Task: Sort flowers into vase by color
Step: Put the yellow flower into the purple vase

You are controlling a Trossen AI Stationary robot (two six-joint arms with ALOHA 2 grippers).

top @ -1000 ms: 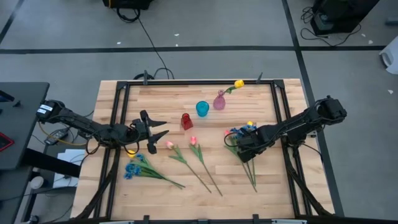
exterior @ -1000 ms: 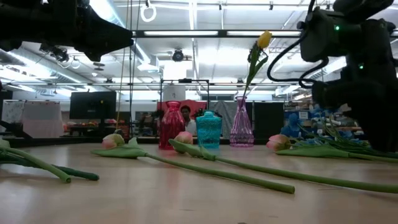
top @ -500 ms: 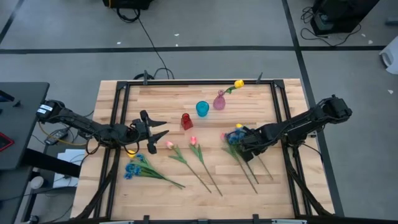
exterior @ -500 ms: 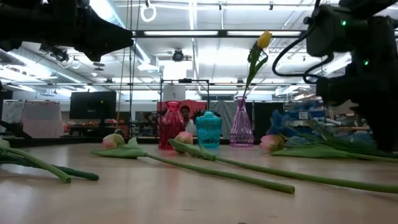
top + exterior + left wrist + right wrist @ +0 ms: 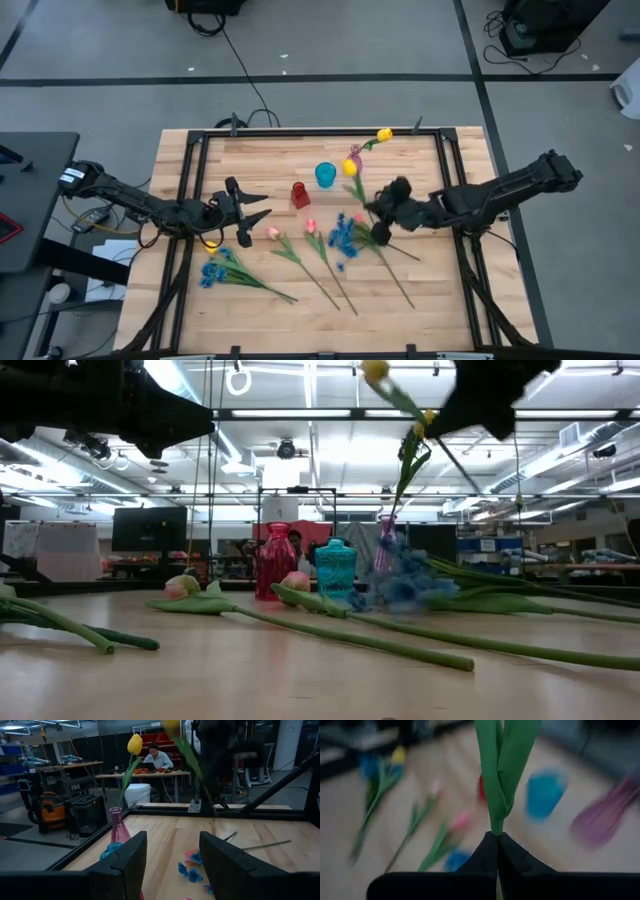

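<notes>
Right gripper clamped on a yellow tulip's green stem, lifted above mid-table!
Yellow bloom hangs near the pink glass vase; left gripper waits, fingers spread wide, by the red vase.

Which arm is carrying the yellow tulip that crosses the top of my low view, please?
Observer: The right one. Its wrist view shows the right gripper shut on the green stem of that yellow tulip.
Operator: Thank you. Where is the left gripper?
Observer: From above, the left gripper hangs open over the table's left side, holding nothing.
Operator: Are there any blue flowers besides those near the vases?
Observer: Yes. The high view shows a second blue bunch lying near the table's front left corner, below the left gripper in the picture.
</notes>
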